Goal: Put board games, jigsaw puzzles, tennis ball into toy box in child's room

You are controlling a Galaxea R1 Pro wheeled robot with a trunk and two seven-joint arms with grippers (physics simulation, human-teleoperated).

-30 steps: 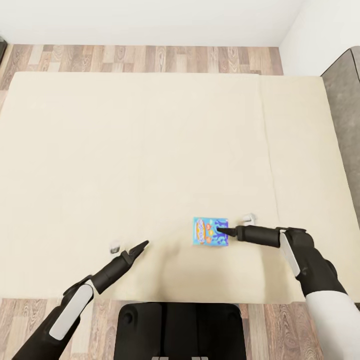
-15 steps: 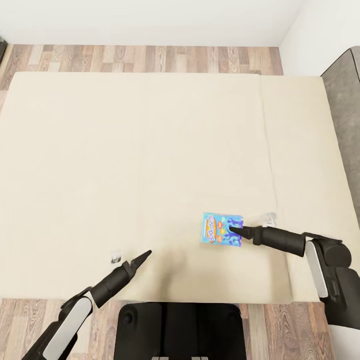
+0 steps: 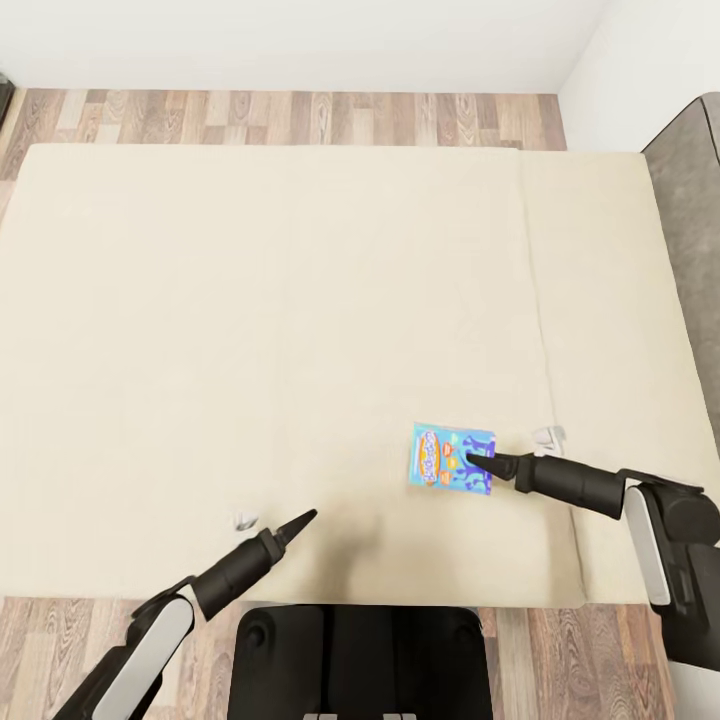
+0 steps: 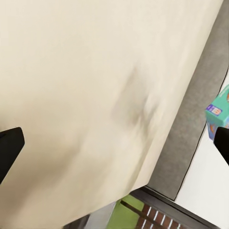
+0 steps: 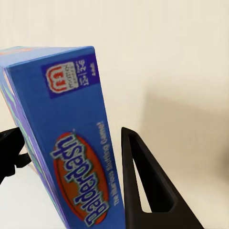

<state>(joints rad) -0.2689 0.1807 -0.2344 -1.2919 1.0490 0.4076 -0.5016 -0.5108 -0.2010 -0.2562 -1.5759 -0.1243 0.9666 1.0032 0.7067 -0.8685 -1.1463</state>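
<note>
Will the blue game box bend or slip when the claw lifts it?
The blue game box looks flat and straight-edged, so probably stiff, not floppy. The right claw pinches just one edge, so it might tilt or slip. It seems thick, but likely light.

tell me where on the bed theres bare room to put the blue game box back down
Nearly all of the bed is bare beige mattress: the whole far half toward the wall, and the wide middle between the left gripper and the blue game box. The one busy spot is around the right gripper, holding that box.
</note>
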